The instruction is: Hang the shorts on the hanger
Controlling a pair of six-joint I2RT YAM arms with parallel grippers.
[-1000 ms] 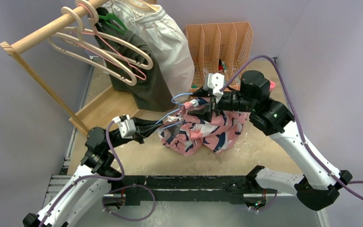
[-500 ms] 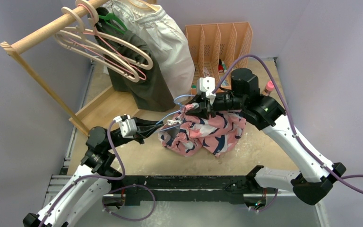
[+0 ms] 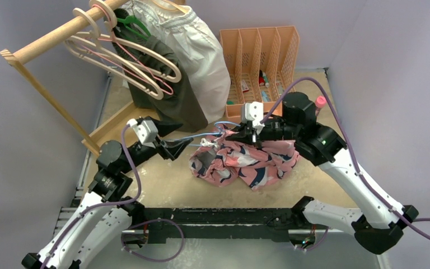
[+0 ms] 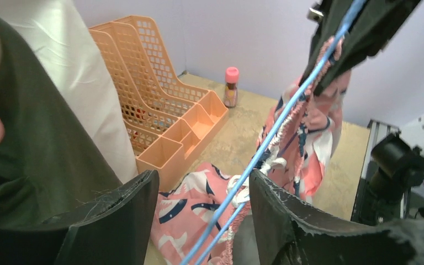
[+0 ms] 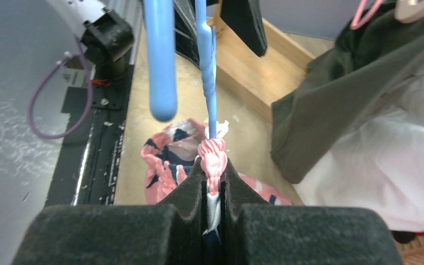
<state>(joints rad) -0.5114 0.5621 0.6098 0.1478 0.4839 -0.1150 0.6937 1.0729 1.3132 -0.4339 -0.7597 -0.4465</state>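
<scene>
Above the table point(image 3: 162, 188), the right gripper point(image 5: 214, 168) clamps the shorts point(image 3: 252, 162) against the hanger point(image 4: 279, 124); the left gripper point(image 4: 201, 182), jaws apart around it, is letting go and backing away.

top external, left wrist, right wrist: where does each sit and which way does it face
Top external: above and behind the arms, looking down on the table; both arms show, left gripper and right gripper, plus the shorts.
Left wrist: looks past its own open fingers toward the orange file rack.
Right wrist: looks down its shut fingers, pinching the shorts' waistband.
Shared: all three show the blue hanger and the shorts.
</scene>
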